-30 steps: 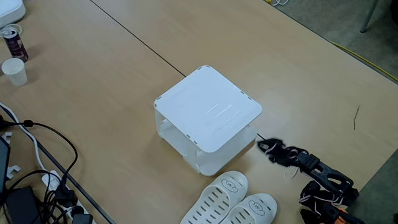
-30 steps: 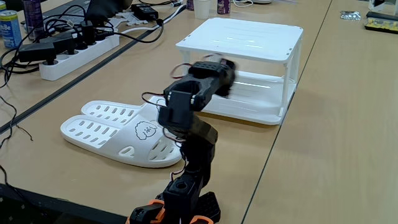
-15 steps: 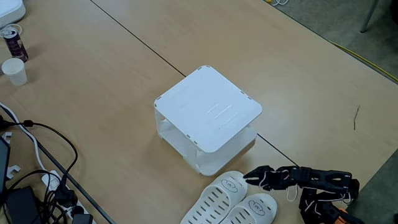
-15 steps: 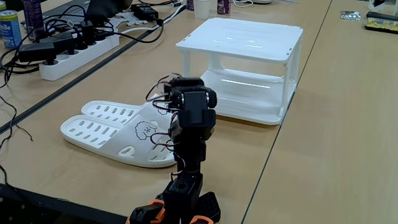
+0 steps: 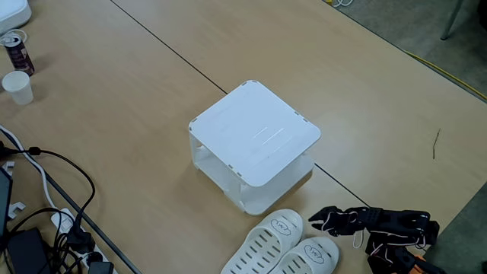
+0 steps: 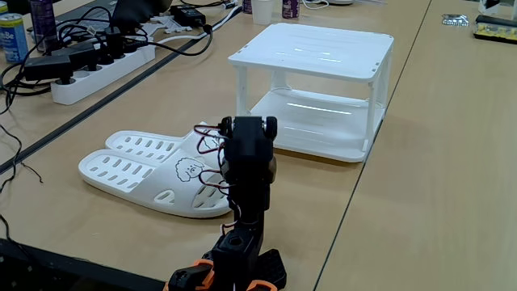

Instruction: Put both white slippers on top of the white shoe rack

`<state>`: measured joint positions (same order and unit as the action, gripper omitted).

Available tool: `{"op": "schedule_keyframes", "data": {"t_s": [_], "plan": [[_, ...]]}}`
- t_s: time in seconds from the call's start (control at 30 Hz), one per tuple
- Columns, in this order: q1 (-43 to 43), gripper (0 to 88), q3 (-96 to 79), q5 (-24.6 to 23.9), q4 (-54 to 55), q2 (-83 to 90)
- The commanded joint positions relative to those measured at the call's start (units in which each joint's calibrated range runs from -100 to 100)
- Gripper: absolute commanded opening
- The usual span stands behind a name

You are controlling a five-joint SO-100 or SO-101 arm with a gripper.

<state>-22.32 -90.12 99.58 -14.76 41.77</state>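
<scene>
The white shoe rack [image 5: 255, 137] stands mid-table, its flat top bare; it sits at the back in the other fixed view [image 6: 315, 50]. Both white slippers lie side by side on the table in front of it, one [image 5: 268, 240] beside the other [image 5: 313, 255], each strap bearing a small drawn face. From the low fixed view they lie left of the arm, the near slipper [image 6: 141, 184] and the far slipper [image 6: 153, 146]. My gripper [image 5: 313, 222] hovers by the slippers' strap ends, just right of them, holding nothing. The black arm [image 6: 246, 162] hides its fingers from behind.
A power strip with cables [image 6: 97, 56] and cans lie along the left of the low view. A paper cup [image 5: 17, 86] and a can [image 5: 17, 52] stand far left. Cables [image 5: 53, 221] crowd the lower left corner. The table edge [image 5: 456, 221] runs close behind the arm.
The arm has swung from pointing at the rack's corner over to the slippers and dropped lower. In the last half second the gripper drew back slightly to the right.
</scene>
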Motion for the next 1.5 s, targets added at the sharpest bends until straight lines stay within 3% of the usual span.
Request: {"op": "schedule_keyframes", "data": {"t_s": [0.0, 0.8, 1.0, 1.2, 1.47], "plan": [[-1.8, 4.9, 0.9, 0.4, 0.8, -2.2], [-36.1, 5.5, 7.8, 0.4, 0.8, -1.8], [-35.6, 6.6, 6.2, 0.4, 0.7, 2.2], [-34.3, 14.8, -0.8, 0.4, 0.1, 11.4], [-35.9, 15.2, -6.2, 0.4, 0.4, 12.5]]}}
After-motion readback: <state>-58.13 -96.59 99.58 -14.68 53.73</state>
